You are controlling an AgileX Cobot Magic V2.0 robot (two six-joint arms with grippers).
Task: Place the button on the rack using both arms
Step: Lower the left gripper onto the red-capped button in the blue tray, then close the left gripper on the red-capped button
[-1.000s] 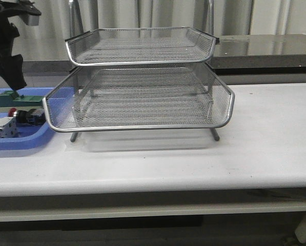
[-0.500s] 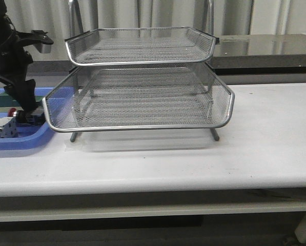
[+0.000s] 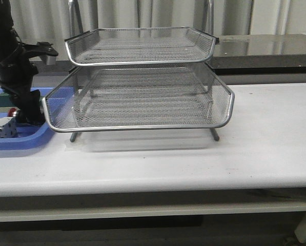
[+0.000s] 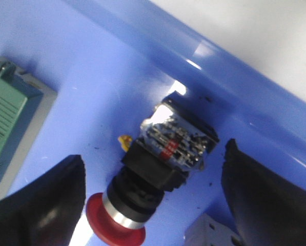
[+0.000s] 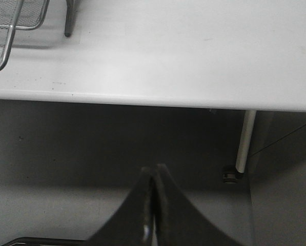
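The button lies on its side in the blue tray, with its red head, black collar and silvery rear block all showing. My left gripper is open, low over the tray. One black finger stands on each side of the button, and neither touches it. In the front view the left arm reaches down at the far left beside the rack, a silver wire-mesh stand. The button's red head peeks out by the arm. My right gripper is shut on nothing, above the table's front edge.
A green block and a white block lie in the blue tray close to the button. The tray wall runs just beyond the button's rear block. The rack's corner and leg show above the white table edge.
The left arm has swung right over the blue tray and come down, from above the green block to astride the button.
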